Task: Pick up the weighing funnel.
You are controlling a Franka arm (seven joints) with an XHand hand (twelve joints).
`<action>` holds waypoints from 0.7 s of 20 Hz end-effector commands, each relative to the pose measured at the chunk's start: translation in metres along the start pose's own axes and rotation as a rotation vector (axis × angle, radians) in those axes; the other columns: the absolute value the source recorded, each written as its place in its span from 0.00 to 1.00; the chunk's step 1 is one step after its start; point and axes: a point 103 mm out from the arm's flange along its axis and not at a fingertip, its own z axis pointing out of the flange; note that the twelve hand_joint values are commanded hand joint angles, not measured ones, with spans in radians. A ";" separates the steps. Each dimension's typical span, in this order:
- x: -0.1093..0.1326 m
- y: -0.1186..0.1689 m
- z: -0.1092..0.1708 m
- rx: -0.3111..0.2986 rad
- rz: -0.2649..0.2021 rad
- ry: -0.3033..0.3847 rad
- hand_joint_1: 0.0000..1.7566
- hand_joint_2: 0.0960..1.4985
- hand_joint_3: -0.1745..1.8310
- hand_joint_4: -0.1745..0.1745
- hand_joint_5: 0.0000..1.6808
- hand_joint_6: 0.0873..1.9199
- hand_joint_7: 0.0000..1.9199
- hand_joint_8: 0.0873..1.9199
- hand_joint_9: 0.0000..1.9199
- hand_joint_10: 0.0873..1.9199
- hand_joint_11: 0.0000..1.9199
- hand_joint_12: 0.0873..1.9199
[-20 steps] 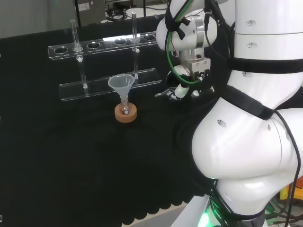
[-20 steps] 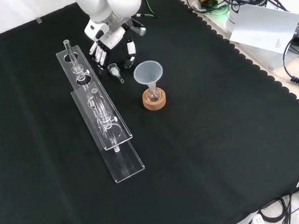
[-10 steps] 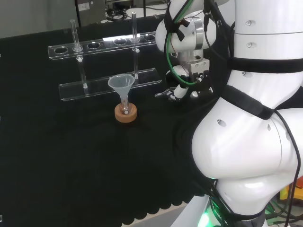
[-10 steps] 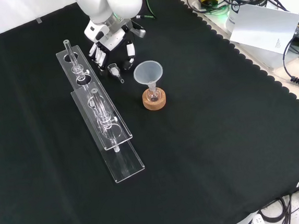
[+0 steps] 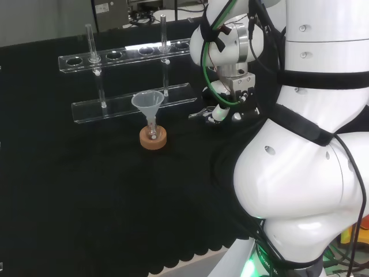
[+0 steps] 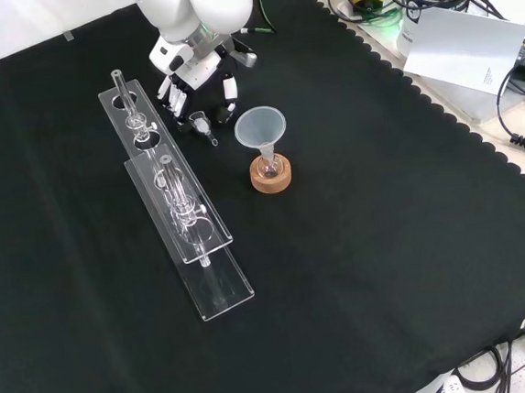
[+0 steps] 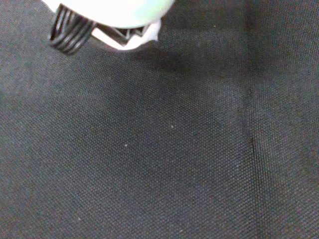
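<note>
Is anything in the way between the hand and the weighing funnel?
No. In the front view the weighing funnel lies on the cloth close by the hand's fingers and thumb; only bare black cloth shows in the gap.

A black-clothed bench (image 6: 404, 239) carries a cork ring (image 6: 271, 179). In the front view, a clear tube rack (image 6: 179, 204) lies left of the ring and a weighing funnel (image 6: 203, 123) up-left.

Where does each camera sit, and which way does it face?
Head view: behind and above the arm's base, facing over its white links toward funnel and hand.
Front view: before the arm, looking down on the cloth; hand shows at top.
Wrist view: at the wrist, facing cloth; blurred white hand part shows.
Head and front share funnel and hand.
</note>
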 end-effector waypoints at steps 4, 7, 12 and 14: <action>-0.001 0.000 0.003 0.003 0.001 0.007 0.58 0.34 0.45 0.51 0.33 0.41 0.34 0.37 0.40 0.25 0.17 0.67; -0.001 0.000 0.004 0.005 0.001 0.007 0.58 0.34 0.45 0.51 0.33 0.41 0.34 0.37 0.40 0.25 0.17 0.67; -0.001 0.002 0.006 0.014 0.008 0.004 0.58 0.35 0.45 0.52 0.34 0.42 0.35 0.37 0.40 0.25 0.17 0.67; -0.001 0.003 0.008 0.014 0.009 0.006 0.58 0.35 0.45 0.53 0.35 0.42 0.35 0.37 0.40 0.25 0.18 0.67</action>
